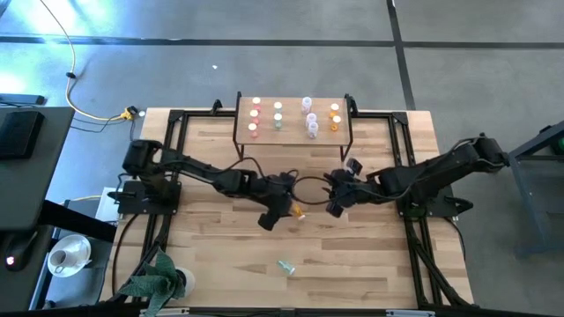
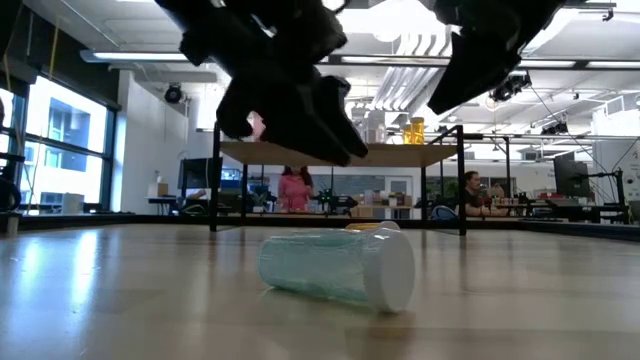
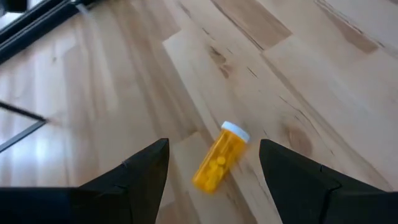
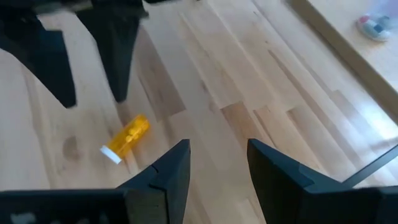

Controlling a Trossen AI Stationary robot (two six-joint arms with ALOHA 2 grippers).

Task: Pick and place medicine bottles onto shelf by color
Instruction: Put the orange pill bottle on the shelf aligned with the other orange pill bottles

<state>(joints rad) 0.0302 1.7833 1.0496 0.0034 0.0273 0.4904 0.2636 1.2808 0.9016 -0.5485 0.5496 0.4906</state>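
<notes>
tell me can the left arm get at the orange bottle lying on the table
Probably yes. The left gripper hangs open right above the orange bottle, which lies on its side between the fingers' line with bare table around it. The right gripper waits off to one side, not blocking.

The plank-wood counter [image 1: 220, 255] carries a small light-wood shelf [image 1: 293, 123] on black legs. An orange white-capped pill bottle [image 1: 298, 212] and a pale green one [image 1: 286, 266] lie on their sides on the counter.

It's an open robotics lab or workshop hall: polished concrete floor [image 1: 264, 62], strip lights and exposed ducting [image 2: 400, 90] overhead, tall windows [image 2: 55, 150], people [image 2: 296, 188] seated at far workstations with monitors [image 2: 572, 178], cables trailing beside the bench [image 1: 211, 264].
</notes>
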